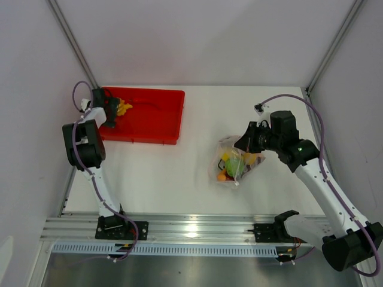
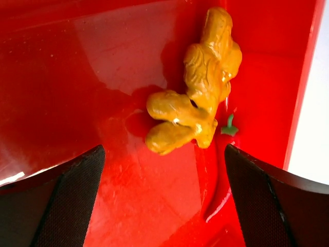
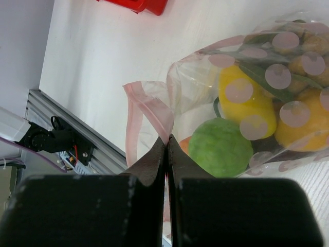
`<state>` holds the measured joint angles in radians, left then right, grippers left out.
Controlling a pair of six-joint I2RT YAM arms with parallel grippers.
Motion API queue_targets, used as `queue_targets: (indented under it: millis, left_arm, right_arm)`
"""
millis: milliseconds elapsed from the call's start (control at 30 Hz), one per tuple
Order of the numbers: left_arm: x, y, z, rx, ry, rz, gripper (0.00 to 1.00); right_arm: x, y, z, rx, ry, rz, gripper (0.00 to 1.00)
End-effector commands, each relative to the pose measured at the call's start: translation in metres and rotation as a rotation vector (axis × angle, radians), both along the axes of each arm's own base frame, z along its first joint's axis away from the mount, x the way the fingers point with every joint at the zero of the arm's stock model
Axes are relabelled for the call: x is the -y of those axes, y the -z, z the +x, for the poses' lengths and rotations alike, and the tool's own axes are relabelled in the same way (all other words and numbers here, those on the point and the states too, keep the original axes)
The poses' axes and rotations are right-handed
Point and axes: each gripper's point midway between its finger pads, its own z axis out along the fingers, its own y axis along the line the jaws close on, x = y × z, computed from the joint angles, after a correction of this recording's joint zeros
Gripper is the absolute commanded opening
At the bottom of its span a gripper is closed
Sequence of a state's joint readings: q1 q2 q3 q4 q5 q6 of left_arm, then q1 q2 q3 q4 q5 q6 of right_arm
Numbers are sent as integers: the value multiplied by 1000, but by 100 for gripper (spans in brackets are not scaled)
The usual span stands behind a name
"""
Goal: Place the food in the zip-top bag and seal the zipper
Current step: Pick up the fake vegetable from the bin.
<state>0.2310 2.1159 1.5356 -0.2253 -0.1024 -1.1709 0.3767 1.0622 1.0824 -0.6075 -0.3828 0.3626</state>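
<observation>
The clear zip-top bag [image 1: 234,162] lies right of centre on the white table, with a green lime [image 3: 221,146], a yellow lemon [image 3: 247,103], orange pieces and a brown nut cluster [image 3: 308,56] inside. My right gripper [image 3: 168,141] is shut on the bag's pink zipper [image 3: 154,108] at the mouth edge, and in the top view the right gripper [image 1: 244,143] sits at the bag's upper right. My left gripper [image 2: 164,154] hangs open over the red tray [image 1: 152,116]. A knobbly yellow-orange food piece [image 2: 198,92] lies just ahead of its fingers [image 2: 72,195], untouched.
A red chilli pepper with a green stem [image 2: 229,128] lies beside the yellow piece, close to the tray's wall [image 2: 303,77]. An aluminium rail [image 1: 191,227] runs along the near table edge. Grey walls and slanted frame posts [image 1: 72,42] close in the left and right sides.
</observation>
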Motion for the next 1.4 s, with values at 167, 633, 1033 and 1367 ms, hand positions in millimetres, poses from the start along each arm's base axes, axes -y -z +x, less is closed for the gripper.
queue_targets:
  millis: [167, 633, 1033, 1367]
  left_arm:
    - [-2, -3, 30, 72, -41, -15, 95]
    - [2, 5, 44, 133, -64, -54, 75]
    - [4, 4, 48, 155, -46, -41, 50]
    - [4, 3, 51, 151, -39, -36, 35]
  right_arm:
    - [1, -4, 6, 40, 3, 11, 0]
    - [3, -1, 9, 37, 10, 4, 0]
    - [5, -4, 9, 47, 18, 7, 0]
    - [6, -4, 9, 43, 22, 9, 0]
